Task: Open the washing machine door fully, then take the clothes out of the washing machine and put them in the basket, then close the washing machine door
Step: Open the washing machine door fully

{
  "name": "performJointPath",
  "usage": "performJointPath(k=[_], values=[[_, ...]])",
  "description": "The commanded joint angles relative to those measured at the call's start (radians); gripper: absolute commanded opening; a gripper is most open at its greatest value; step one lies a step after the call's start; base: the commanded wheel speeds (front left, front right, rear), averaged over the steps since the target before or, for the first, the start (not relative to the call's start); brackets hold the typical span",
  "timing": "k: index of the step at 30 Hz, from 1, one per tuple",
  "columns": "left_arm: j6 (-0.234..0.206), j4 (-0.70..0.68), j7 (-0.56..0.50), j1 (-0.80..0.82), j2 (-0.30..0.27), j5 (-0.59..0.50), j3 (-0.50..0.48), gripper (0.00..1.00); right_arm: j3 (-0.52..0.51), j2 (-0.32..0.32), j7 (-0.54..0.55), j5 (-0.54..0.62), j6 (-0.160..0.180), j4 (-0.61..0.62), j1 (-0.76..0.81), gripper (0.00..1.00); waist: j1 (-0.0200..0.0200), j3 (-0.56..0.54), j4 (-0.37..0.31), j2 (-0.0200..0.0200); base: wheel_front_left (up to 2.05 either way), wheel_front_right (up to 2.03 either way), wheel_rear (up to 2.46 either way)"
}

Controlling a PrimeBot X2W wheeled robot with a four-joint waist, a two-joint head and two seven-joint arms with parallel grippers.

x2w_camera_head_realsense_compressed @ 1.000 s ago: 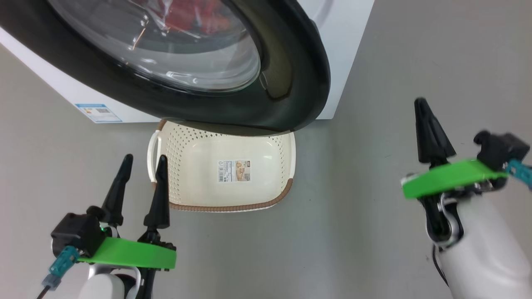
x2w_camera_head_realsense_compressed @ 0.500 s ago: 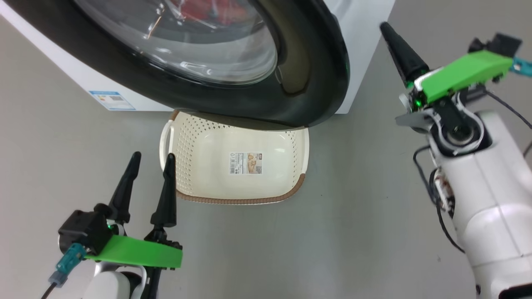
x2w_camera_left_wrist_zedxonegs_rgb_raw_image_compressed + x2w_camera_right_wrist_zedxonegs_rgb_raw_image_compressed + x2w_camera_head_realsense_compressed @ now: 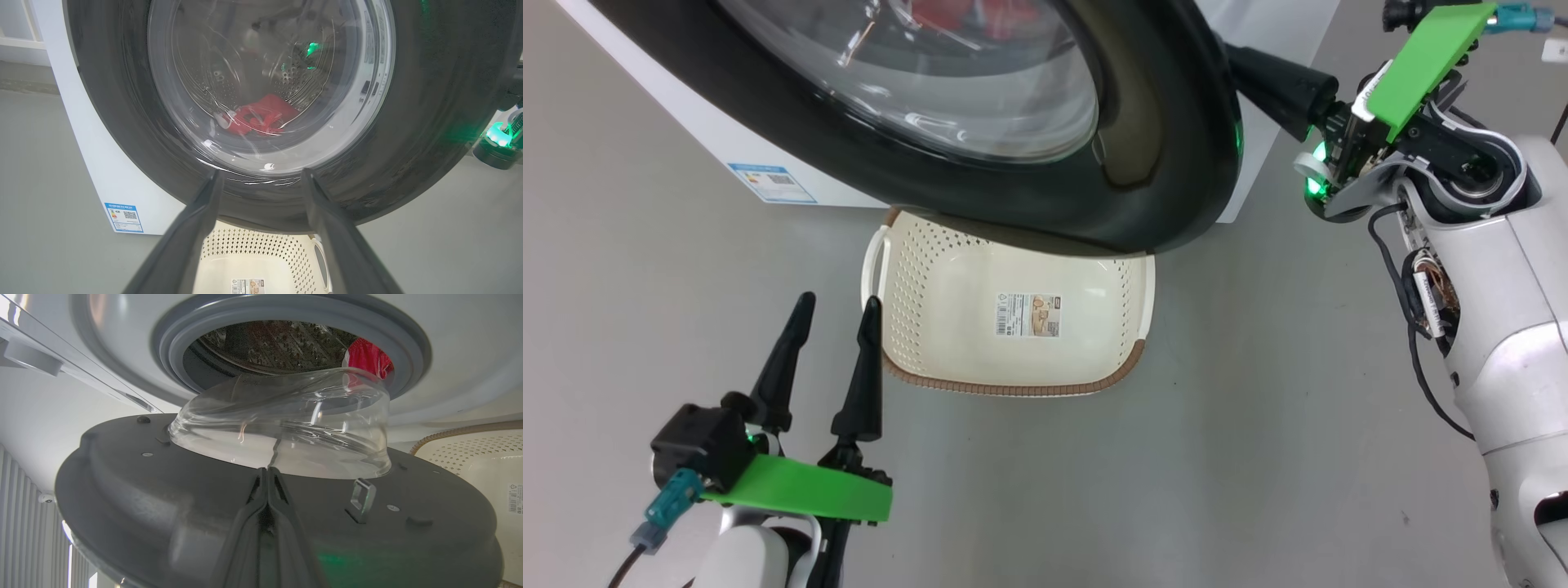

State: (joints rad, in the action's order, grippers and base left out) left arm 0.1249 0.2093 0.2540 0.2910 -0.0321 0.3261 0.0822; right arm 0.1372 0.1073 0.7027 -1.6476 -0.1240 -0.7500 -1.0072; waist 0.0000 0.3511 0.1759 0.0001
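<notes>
The door (image 3: 1168, 171) stands ajar, its glass bowl pulled free of the grey ring (image 3: 286, 316), as the robot works on the first step of the job. The right gripper (image 3: 267, 475), fingers pressed together and holding nothing, is tucked behind the door's edge and lies along its inner face, tips at the foot of the bowl. That looks like a placement for levering the door wider from inside rather than gripping it. Whether the fingers actually touch the plastic cannot be told.

The left gripper (image 3: 838, 304) hangs low with fingers spread and empty, just beside the basket (image 3: 1013, 385), pointing up at the door's front, apparently kept ready for the reach into the drum (image 3: 261, 343).

The clothes (image 3: 261, 116), a red bundle, lie on the drum floor and are seen through the glass. The basket sits on the floor close against the washer (image 3: 102, 171), its far end under the overhanging door. That spot likely keeps the carry from drum to basket short. The door is not yet fully open and nothing has been moved out.
</notes>
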Motion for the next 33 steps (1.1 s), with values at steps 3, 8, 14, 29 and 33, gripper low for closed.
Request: performJointPath(k=[3,8,14,29,33], values=[[0.006,-0.013,0.008,0.007,-0.018,0.000,-0.030,1.00,0.037,-0.014,0.070,0.000,-0.007,0.023,-0.015,0.00,0.0000,-0.011,0.004,-0.0001,0.00,0.00,0.00],[0.006,-0.003,0.008,-0.003,-0.018,-0.009,-0.035,1.00,0.058,-0.018,0.132,-0.002,-0.007,0.030,0.027,0.00,0.0000,-0.048,0.017,-0.0001,0.00,0.00,0.00],[0.006,0.007,0.008,-0.032,-0.018,-0.016,-0.044,1.00,0.075,-0.031,0.198,-0.019,-0.007,0.087,0.122,0.00,0.0000,-0.105,0.045,-0.0001,0.00,0.00,0.00],[0.003,0.029,0.008,-0.117,-0.018,-0.022,-0.078,1.00,0.215,-0.056,0.155,-0.053,-0.007,0.160,0.324,0.00,0.0000,-0.260,0.111,-0.0001,0.00,0.00,0.00],[0.001,0.034,0.008,-0.130,-0.018,-0.026,-0.074,1.00,0.304,-0.057,0.101,-0.093,-0.007,0.203,0.370,0.00,0.0000,-0.295,0.138,-0.0001,0.00,0.00,0.00]])
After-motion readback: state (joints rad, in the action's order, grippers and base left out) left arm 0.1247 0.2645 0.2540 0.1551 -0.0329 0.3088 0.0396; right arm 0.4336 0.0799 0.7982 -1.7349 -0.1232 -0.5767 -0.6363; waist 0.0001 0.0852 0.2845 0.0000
